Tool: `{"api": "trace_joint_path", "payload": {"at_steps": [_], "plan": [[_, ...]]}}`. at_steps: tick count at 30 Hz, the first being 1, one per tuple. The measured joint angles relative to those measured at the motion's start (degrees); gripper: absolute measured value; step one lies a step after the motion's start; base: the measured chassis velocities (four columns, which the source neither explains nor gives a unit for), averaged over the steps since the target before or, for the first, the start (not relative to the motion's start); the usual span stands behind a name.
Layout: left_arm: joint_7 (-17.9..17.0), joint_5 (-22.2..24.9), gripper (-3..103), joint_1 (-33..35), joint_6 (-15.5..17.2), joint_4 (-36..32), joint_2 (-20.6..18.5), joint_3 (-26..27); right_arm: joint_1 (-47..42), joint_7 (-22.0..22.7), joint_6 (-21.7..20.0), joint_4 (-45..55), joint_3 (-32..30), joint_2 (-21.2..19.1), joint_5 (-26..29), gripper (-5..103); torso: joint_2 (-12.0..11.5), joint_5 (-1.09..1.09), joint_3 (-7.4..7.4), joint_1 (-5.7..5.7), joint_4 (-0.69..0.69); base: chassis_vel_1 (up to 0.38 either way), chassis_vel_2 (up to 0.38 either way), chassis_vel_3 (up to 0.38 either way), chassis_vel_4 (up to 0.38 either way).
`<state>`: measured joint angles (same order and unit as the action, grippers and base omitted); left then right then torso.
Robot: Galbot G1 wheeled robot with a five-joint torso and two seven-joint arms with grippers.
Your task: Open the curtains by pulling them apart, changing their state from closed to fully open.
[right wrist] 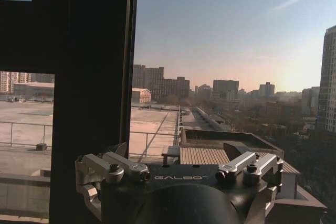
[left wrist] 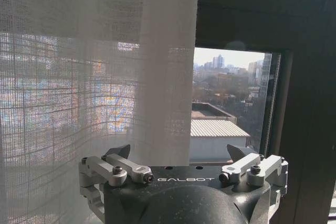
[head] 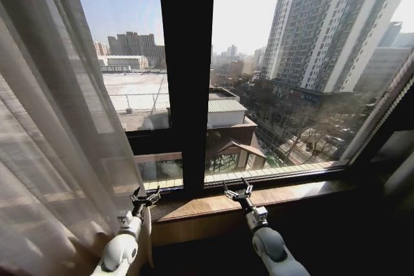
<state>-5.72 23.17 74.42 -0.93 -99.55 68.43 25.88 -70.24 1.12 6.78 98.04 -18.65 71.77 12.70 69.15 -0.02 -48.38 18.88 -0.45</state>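
My left hand (head: 145, 198) hangs released beside the curtain (head: 52, 134) bunched at the frame's left, my right hand (head: 237, 192) released over the sill (head: 291, 195) at lower centre, the dark mullion (head: 187, 75) between them, and "GALBOT" printed on each wrist.

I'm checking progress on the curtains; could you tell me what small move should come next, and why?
Probably none beyond drawing back: the sheer curtain is gathered at the left, the window is uncovered, and the left hand and right hand hang open, holding nothing.
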Motion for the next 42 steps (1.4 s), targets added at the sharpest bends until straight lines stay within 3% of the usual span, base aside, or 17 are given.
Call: {"api": "trace_joint_path", "payload": {"at_steps": [8,20,27,33,38,42], "plan": [[-0.1,-1.4,100,0.1,-1.7,0.8,0.7,1.2,0.0,0.0,0.0,0.0,0.0,0.0,0.0,100,0.0,0.01,0.0,0.0,-0.02,0.0,0.0,0.0,0.0],[-0.2,-9.1,100,6.8,-9.6,-5.7,3.9,5.7,0.0,0.0,0.0,0.0,0.0,0.0,0.0,100,0.0,0.0,0.01,-0.01,-0.01,0.0,0.0,0.0,0.0],[-2.6,-11.3,100,14.2,-10.3,-12.8,4.5,11.7,0.0,0.0,0.0,0.0,0.0,0.0,0.0,100,0.0,0.01,0.01,-0.01,-0.01,0.0,0.0,0.0,0.0],[-4.8,-11.9,100,19.2,-12.6,-14.0,4.0,17.4,0.0,0.0,0.0,0.0,0.0,0.0,0.0,100,0.0,0.0,0.01,-0.01,0.0,0.0,0.0,0.0,0.0],[-6.3,-12.5,100,20.6,-12.9,-14.4,4.5,18.7,0.0,0.0,0.0,0.0,0.0,0.0,0.0,100,0.0,0.0,0.01,-0.01,-0.01,0.0,0.0,0.0,0.0],[-6.7,-16.1,100,22.3,-14.1,-15.6,7.0,17.1,0.0,0.0,0.0,0.0,0.0,0.0,0.0,100,0.0,0.0,0.01,-0.01,-0.01,0.0,0.0,0.0,0.0]]}}
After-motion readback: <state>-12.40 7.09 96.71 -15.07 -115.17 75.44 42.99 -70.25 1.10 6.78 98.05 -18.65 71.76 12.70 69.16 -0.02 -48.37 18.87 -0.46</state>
